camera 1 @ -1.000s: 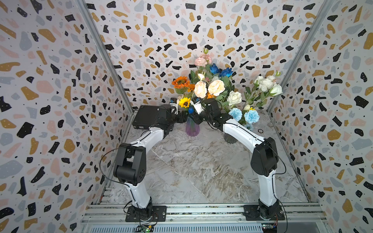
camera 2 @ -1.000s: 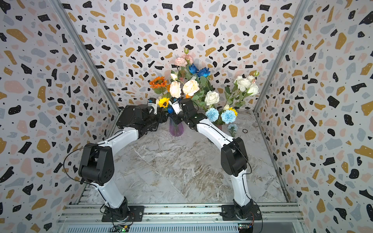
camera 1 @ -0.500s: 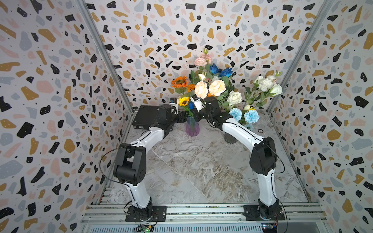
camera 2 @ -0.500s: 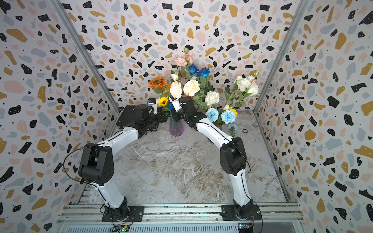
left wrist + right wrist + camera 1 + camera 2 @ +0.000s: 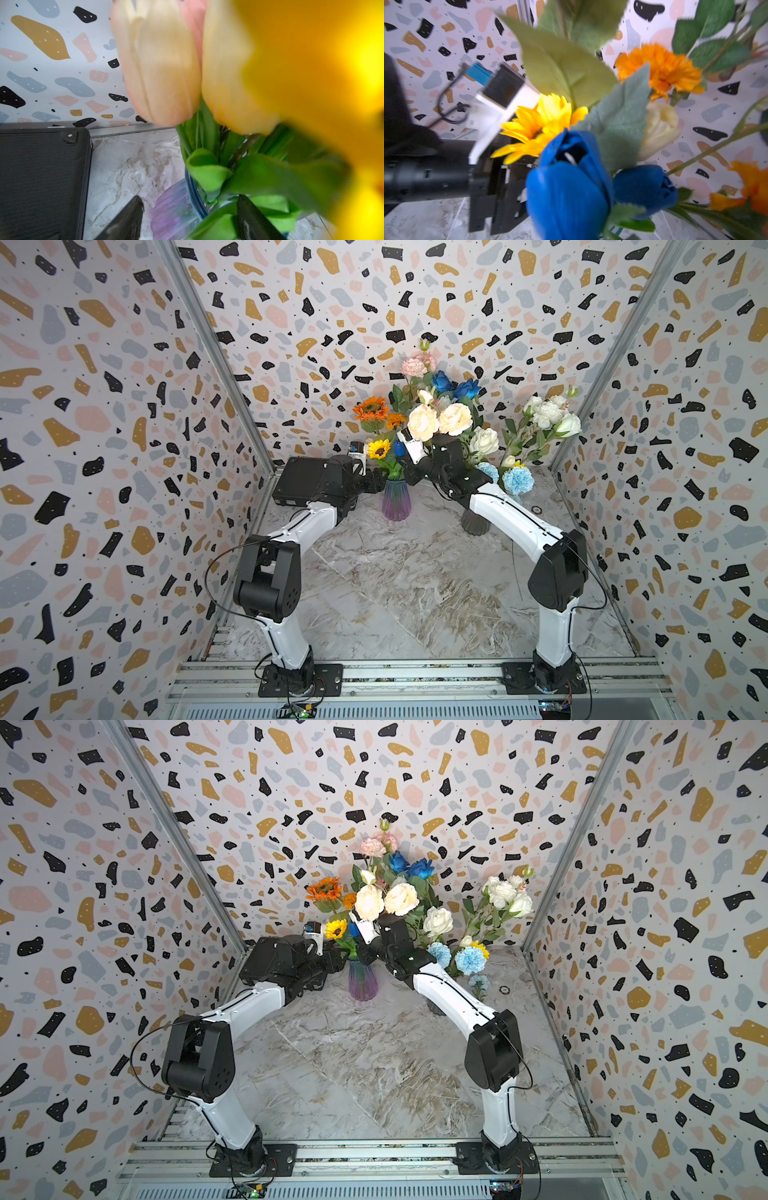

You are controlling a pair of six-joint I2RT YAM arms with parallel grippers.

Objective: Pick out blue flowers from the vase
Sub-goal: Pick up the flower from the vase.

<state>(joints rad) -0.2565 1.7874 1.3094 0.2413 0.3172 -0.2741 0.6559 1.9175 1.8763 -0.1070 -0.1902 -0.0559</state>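
The right gripper point(image 5: 402, 467) is at the top of the purple vase point(image 5: 395, 499) on the bench point(image 5: 415, 580). Its jaws are pressed together. Its camera looks right at two deep blue flowers point(image 5: 566, 187) in the bunch, but I cannot see if a stem is in the pinch. The left gripper point(image 5: 189, 198) is spread wide, one finger on each side of the vase. I think the blue flowers are light and soft. The heads would squash, so take the thin green stem just over the rim. It looks bendy and may catch on leaves, so pull slowly straight up.
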